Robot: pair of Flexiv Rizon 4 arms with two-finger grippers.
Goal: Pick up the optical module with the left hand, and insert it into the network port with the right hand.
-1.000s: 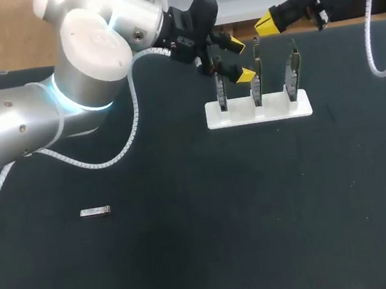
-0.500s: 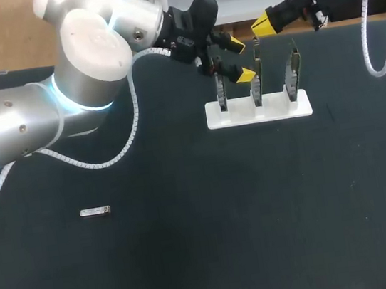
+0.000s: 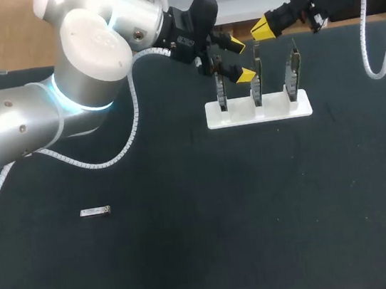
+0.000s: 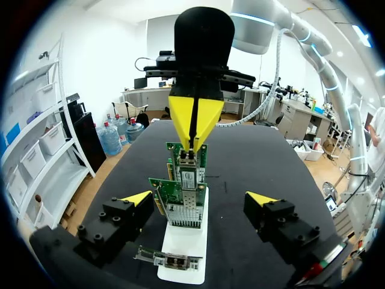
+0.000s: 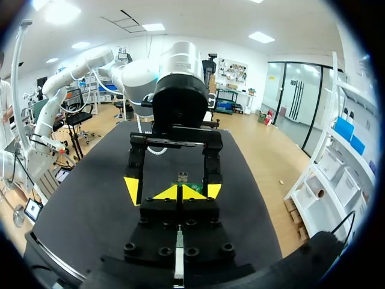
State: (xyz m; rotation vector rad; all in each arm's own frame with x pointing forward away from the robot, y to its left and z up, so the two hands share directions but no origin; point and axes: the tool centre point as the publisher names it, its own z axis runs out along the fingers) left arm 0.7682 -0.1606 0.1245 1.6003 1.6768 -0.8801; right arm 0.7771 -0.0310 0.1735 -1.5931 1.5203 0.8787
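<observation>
Module: your module [image 3: 94,211] lies flat on the table [image 3: 215,249], out toward its left side. It is well apart from both grippers and from the stand.
Left gripper: your left gripper [image 3: 239,60] sits at the far side of the table, by the left end of the stand. Its jaws are wide and hold nothing.
Left wrist view: the cards stand ahead of this gripper, in line between its spread fingers [image 4: 137,199], and neither finger touches them.
Right gripper: your right gripper [image 3: 263,28] comes in from the far right corner and hangs close over the tops of the cards. Its yellow tips are pressed together and nothing shows between them. You cannot tell whether the tips touch a card.
Stand: the white stand [image 3: 277,110] holds three green cards [image 3: 255,82] upright in a row.
Port: a metal port [image 4: 189,178] shows on the face of a card in the left wrist view, below the right gripper's tips.
</observation>
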